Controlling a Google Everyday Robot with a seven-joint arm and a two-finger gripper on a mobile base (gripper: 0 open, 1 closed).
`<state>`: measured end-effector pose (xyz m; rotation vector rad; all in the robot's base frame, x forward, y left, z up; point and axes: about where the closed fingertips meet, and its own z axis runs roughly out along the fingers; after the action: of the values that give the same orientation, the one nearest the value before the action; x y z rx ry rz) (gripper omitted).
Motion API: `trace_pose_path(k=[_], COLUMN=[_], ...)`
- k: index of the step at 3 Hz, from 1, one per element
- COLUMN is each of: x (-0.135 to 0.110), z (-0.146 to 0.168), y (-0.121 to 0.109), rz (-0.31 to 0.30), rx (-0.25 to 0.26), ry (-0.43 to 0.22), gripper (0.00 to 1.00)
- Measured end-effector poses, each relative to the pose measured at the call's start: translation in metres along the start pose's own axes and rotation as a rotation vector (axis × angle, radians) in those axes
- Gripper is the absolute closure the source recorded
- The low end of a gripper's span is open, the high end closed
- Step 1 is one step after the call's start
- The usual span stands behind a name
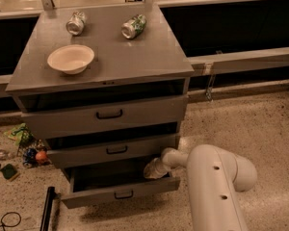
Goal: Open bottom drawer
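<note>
The grey cabinet (106, 57) has three drawers. The bottom drawer (120, 194) is pulled out part way, with its dark inside showing and a small black bar handle (124, 195) on its shallow front. The middle drawer (113, 150) and the top drawer (106, 115) stand slightly out. My gripper (153, 170) is at the right end of the bottom drawer, tucked under the middle drawer, just behind the drawer's front panel. My white arm (214, 186) reaches in from the lower right.
A white bowl (71, 58) and two cans, one silver (75, 23) and one green (134, 26), lie on the cabinet top. Small litter (24, 148) is on the floor at the left. A black bar (48, 208) lies by the cabinet's lower left corner.
</note>
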<state>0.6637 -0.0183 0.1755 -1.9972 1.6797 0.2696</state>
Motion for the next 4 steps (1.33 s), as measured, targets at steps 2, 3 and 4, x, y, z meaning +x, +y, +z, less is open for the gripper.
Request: trace_pose_path(k=[2,3,4], x=[0.010,0.010,0.006], z=[0.023,0.023,0.029], y=[0.034,0.034,0.083], rz=[0.058,0.058,0.113], rx=[-0.080,-0.080,-0.168], ry=[0.003,0.003,-0.005], gripper=[1.00,1.00,1.00])
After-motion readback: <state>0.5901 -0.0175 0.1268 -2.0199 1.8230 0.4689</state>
